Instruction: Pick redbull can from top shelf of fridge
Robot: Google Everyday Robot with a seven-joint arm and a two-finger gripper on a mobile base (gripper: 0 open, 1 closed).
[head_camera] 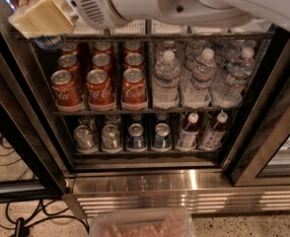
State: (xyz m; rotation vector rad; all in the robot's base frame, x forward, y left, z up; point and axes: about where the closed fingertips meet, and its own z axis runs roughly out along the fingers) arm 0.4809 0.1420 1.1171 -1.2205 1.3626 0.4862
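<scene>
Beige-padded, the gripper sits at 10 o'clock in my view, right at the left end of the top shelf and partly over its front bar. It is clenched. Just below it, at its 5 o'clock, a small bluish rounded shape shows at the shelf edge. That is the redbull can I hold, though most of it is hidden and I cannot confirm its markings.

From the gripper, the white arm runs along the top of the view toward 1 o'clock and covers much of the shelf. White slotted trays peek out under it.

On the next rack down in the fridge, 3 columns of red Coca-Cola cans stand on the left, with water bottles packed beside them on the right. On the lowest rack, 4 small cans line the front, and 2 white-capped bottles stand at their 3 o'clock.

At 6 o'clock the stainless base shines, with louvres under it. A clear tub with pinkish contents sits against the bottom edge. Dark cables curl on the floor at 8 o'clock.
</scene>
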